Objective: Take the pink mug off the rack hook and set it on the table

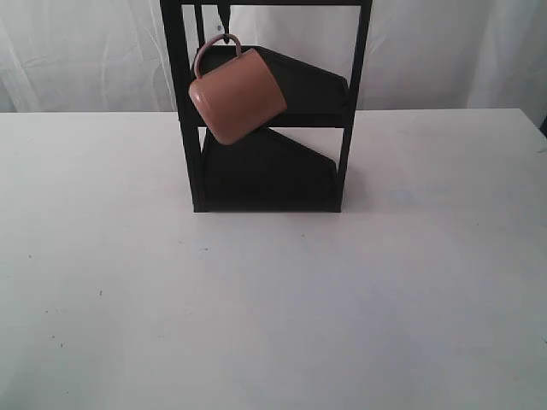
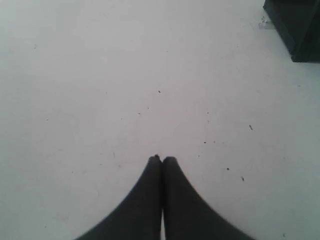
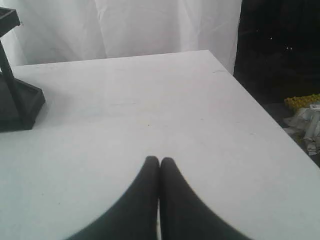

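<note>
The pink mug (image 1: 237, 94) hangs tilted by its thin loop handle from the dark rack hook (image 1: 225, 17) at the top of the black frame rack (image 1: 265, 111), which stands at the back middle of the white table (image 1: 273, 307). Neither arm shows in the exterior view. My left gripper (image 2: 161, 159) is shut with nothing in it, over bare speckled tabletop, with a corner of the rack (image 2: 295, 27) far off. My right gripper (image 3: 159, 160) is also shut and empty above the table, the rack's base (image 3: 17, 102) well away from it.
White curtains (image 1: 77, 51) hang behind the table. In the right wrist view the table edge (image 3: 270, 120) drops off to a dark floor with some yellow and pale clutter (image 3: 305, 117).
</note>
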